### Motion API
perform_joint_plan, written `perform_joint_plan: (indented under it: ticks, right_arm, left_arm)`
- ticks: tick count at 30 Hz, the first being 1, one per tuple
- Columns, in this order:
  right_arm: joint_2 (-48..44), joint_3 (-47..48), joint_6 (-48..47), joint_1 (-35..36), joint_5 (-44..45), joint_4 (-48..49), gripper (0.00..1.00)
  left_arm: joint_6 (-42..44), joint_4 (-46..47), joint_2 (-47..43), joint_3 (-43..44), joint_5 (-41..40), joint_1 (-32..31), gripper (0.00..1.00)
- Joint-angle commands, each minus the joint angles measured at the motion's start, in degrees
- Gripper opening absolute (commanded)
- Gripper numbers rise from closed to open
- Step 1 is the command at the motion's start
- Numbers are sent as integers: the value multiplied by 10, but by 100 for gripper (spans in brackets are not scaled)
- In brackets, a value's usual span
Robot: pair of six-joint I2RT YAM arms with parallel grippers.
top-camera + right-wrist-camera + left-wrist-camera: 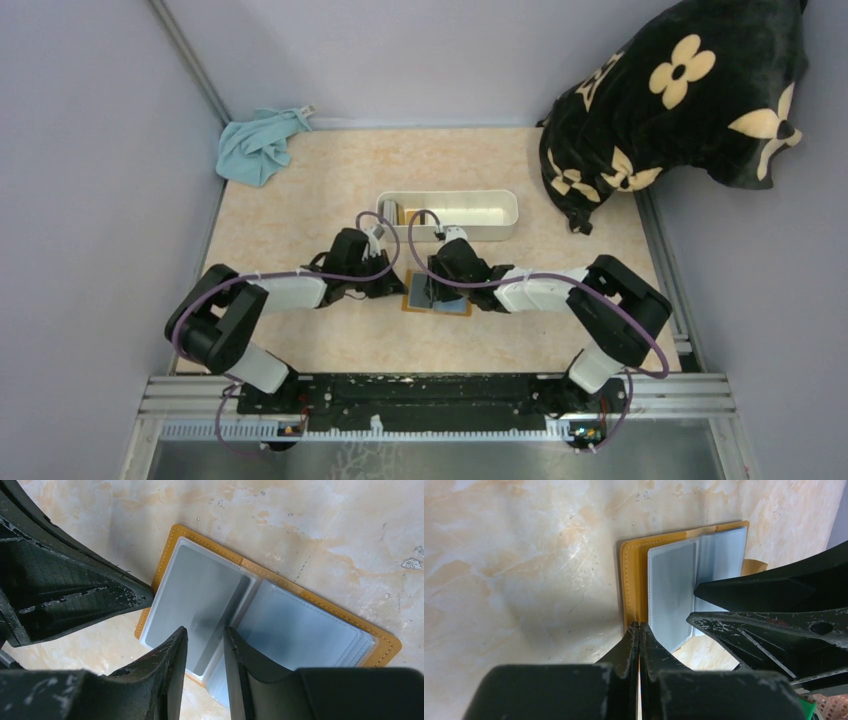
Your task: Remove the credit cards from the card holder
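The marbled peach table [300,220] fills the floor of the booth, and a big black cushion [680,90] with cream flowers slumps over its far right corner. The two dark arms reach in from the near rail and meet at mid-table. Beyond them lies a long white tray [480,232] with a small tan thing [397,213] at its left end, too small to name. A teal cloth [257,145] is bunched in the far left corner. The card holder [420,303] lies open and flat on the table between the two wrists, near the tray but apart from it, orange-brown cover down and its clear sleeves [300,630] facing up. The sleeves look pale blue-grey, and I cannot tell a credit card from the plastic over it. The left gripper [639,630] has its fingers pressed together, pinching the orange edge of the holder at its left side. The right gripper [206,645] stands over the middle fold with only a narrow gap between its fingers and a pale sleeve leaf running into that gap. I cannot tell whether it grips the leaf.
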Motion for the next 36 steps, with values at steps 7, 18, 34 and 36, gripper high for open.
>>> perform_joint_plan:
  ticks: [7,18,34,36]
  right_arm:
    - [-22,-20,12,-15,-25,38,34]
    - [-77,-45,30,-31,-22,53,48]
    - [-123,-32,11,-32,13,-15,64]
    - [-122,-32,11,-32,10,-15,64]
  left_arm:
    - [3,3,25,33,7,-30,0]
    - [-5,-14,11,68,10,-57,0]
    - [-9,-10,38,96,10,-90,0]
    - [-9,-9,39,97,10,-91,0]
